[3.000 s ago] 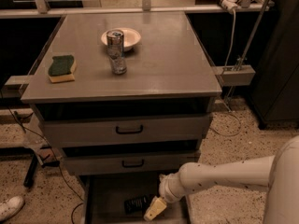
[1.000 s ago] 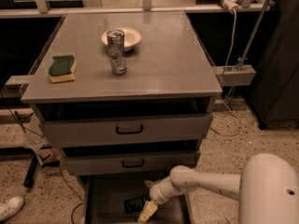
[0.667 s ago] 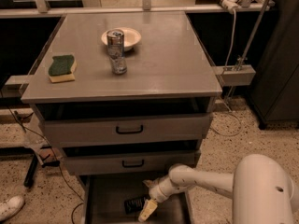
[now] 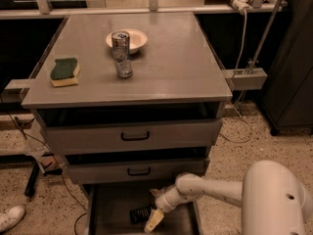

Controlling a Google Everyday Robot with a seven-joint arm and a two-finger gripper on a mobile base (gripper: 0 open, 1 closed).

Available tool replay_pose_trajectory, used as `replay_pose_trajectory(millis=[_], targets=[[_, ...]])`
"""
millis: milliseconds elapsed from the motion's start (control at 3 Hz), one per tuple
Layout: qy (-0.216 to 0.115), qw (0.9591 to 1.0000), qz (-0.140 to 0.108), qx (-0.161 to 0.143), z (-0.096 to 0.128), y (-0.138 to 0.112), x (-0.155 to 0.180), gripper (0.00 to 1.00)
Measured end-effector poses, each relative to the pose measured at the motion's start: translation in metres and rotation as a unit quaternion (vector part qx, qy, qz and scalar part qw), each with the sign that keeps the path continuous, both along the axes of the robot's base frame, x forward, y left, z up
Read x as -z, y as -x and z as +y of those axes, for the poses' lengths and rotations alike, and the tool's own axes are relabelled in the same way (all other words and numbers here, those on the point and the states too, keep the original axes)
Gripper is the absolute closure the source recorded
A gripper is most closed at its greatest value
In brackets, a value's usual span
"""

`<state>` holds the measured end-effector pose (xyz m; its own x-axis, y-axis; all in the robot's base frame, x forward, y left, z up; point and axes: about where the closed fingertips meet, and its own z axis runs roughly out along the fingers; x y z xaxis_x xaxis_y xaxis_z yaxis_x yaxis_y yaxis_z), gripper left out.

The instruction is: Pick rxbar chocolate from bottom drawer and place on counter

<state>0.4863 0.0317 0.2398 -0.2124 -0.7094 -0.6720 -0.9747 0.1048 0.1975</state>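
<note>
The bottom drawer (image 4: 110, 214) is pulled open at the foot of the cabinet. The rxbar chocolate (image 4: 140, 213), a small dark bar, lies flat on its floor near the middle. My gripper (image 4: 152, 222) reaches down into the drawer from the right, its pale fingertips (image 4: 151, 223) just right of and touching or nearly touching the bar. The white arm (image 4: 215, 189) runs in from the lower right. The grey counter (image 4: 166, 67) is the cabinet's top.
On the counter stand a green-and-yellow sponge (image 4: 64, 71) at the left, a metal can (image 4: 121, 41) and a white bowl (image 4: 134, 37). Two upper drawers with black handles (image 4: 135, 136) are slightly ajar. A shoe (image 4: 11, 218) lies on the floor at the left.
The arm has swung left and deeper into the drawer; the gripper has moved slightly left and lower beside the bar. The bar has not moved.
</note>
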Motion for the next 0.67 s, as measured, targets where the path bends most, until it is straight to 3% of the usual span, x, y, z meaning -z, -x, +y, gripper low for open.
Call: replay_pose_trajectory(millis=[667], targets=[[-0.006,0.9993,-0.032,-0.019,0.013,-0.023,0.034,0.0]])
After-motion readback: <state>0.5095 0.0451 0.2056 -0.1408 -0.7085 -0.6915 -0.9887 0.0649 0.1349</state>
